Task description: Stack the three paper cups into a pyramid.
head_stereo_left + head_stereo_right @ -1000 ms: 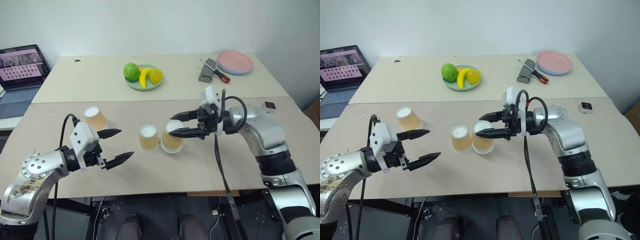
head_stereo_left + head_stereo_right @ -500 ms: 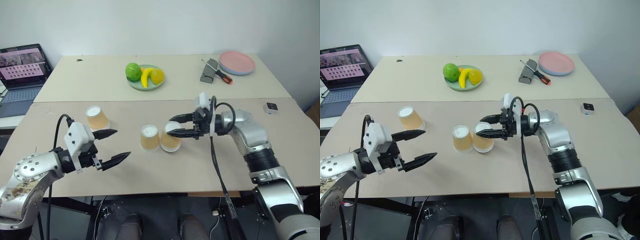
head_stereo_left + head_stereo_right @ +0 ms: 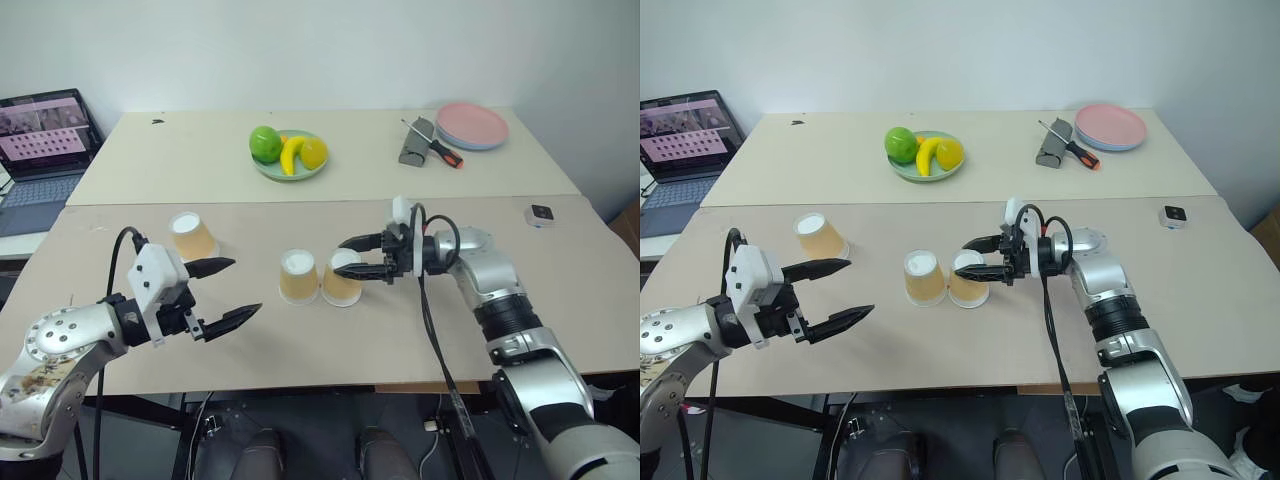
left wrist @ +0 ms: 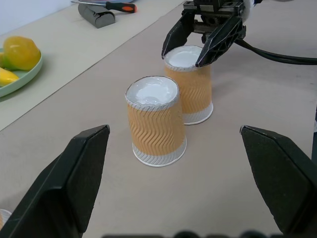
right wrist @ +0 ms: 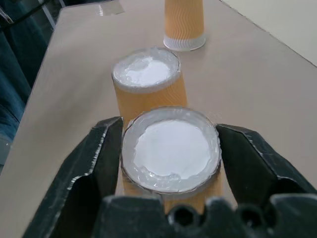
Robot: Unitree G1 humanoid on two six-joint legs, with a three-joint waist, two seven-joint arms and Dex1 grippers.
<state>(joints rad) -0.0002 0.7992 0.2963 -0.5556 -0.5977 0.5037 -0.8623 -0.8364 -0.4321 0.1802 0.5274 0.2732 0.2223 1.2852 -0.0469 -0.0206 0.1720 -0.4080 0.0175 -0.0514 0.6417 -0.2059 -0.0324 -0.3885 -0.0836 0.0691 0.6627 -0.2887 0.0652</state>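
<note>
Since a second ago our right gripper has set its cup down beside the middle cup, fingers still closed around its top. Our left gripper hangs spread wide near the third cup, standing apart. We judge these cups light, thin and easily crushed, so we should pinch gently across the ribbed sides.

head pair looking down – wrist cameras close, sharing two cups

Two cups stand side by side, the third cup left.
</note>
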